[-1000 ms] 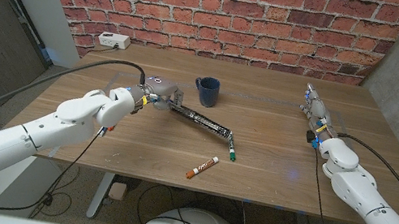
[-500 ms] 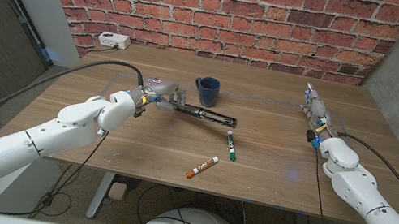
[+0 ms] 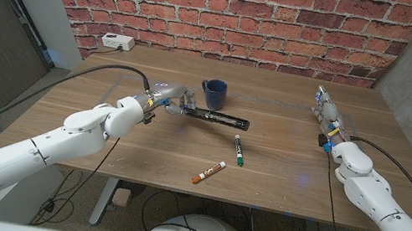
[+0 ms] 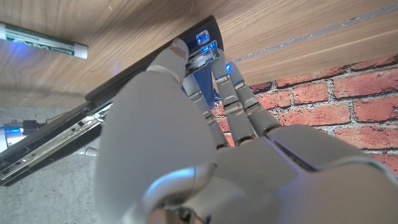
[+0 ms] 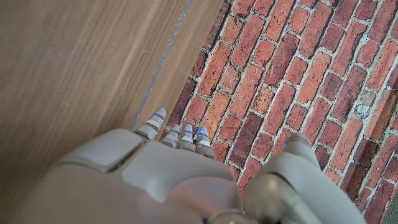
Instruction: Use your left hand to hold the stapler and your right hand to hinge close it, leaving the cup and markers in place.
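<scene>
A long black stapler (image 3: 218,118) sticks out to the right from my left hand (image 3: 167,97), which grips its hinge end just left of the dark blue cup (image 3: 212,93). In the left wrist view, fingers of the left hand (image 4: 186,137) wrap the stapler (image 4: 124,78), whose black arm and metal rail stand apart. A green marker (image 3: 239,150) and an orange marker (image 3: 209,172) lie nearer the front edge. My right hand (image 3: 325,113) stands far off at the table's right side, fingers straight, holding nothing.
A white power box (image 3: 117,42) sits at the back left against the brick wall. The green marker (image 4: 43,38) lies close under the stapler's free end. The right hand (image 5: 143,180) points toward the brick wall.
The stapler's free end has swung away from the green marker toward the back, now lying nearly level across the picture. The left hand has shifted slightly right. The right hand is unmoved.
</scene>
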